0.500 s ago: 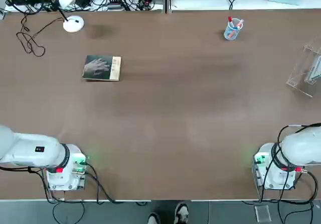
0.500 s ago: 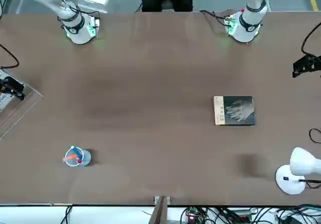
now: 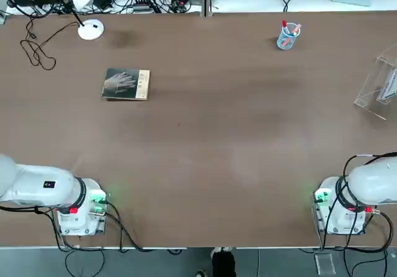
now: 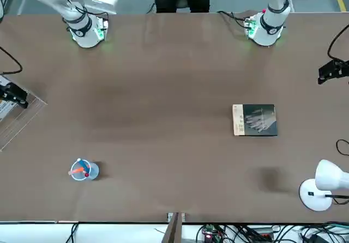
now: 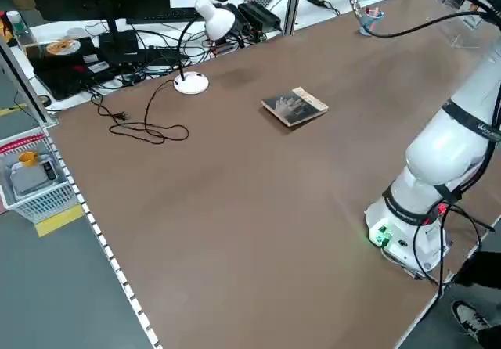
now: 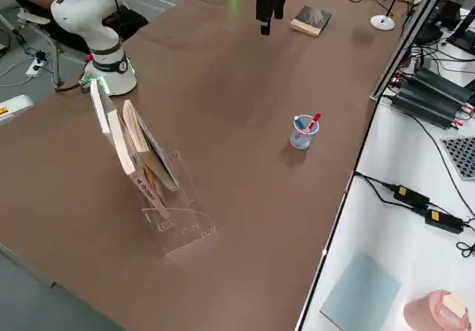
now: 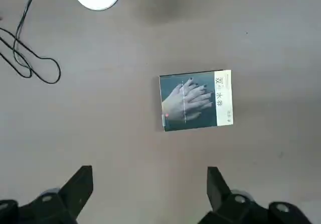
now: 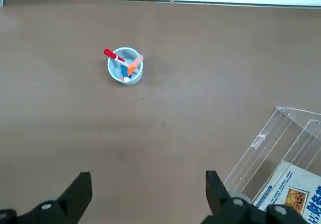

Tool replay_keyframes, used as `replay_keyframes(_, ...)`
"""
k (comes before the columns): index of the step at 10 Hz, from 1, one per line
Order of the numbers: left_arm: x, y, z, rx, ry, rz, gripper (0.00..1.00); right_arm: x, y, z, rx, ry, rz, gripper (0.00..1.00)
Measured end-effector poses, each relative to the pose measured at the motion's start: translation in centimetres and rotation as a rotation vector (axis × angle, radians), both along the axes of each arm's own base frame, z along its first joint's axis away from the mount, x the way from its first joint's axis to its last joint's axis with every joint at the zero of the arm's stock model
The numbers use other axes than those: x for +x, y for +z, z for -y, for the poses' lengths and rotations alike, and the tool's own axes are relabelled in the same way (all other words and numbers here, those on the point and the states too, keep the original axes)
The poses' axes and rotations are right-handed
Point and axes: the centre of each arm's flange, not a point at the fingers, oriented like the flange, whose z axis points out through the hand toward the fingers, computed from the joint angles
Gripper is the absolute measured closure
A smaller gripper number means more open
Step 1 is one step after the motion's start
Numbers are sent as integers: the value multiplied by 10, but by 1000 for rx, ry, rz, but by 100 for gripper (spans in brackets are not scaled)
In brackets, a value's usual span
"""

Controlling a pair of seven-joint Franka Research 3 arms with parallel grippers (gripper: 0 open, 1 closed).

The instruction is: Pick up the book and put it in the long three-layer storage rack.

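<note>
Nothing on the table has shifted since half a second ago; only the person's feet at the near edge have moved. From above, the book (image 3: 126,84) lies flat on the left side, near the lamp base (image 3: 90,30), and the storage rack (image 3: 379,84) stands at the far right edge. From the front, the pen cup (image 4: 83,170) stands well apart from the book. The left wrist view shows the left gripper (image 7: 149,194) spread wide and empty above the book. The right gripper (image 8: 148,196) is equally wide and empty, over bare table near the rack.
</note>
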Motion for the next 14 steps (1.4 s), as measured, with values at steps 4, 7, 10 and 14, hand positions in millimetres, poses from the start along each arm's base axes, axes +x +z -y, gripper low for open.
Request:
replay_keyframes(4,2,-2,-2,-34,-13,-7,0,0,0,0,0,0,-2,0)
replay_keyframes(7,21,-54,-51,-244,-65,-49,0,0,-1,-1,0,2,-2,0)
replay_keyframes(10,48,-153,-144,-425,-128,-52,0,0,-1,-2,0,3,-2,0)
replay_keyframes(14,60,-224,-166,-509,-154,-102,0,0,-1,-2,0,3,-2,0)
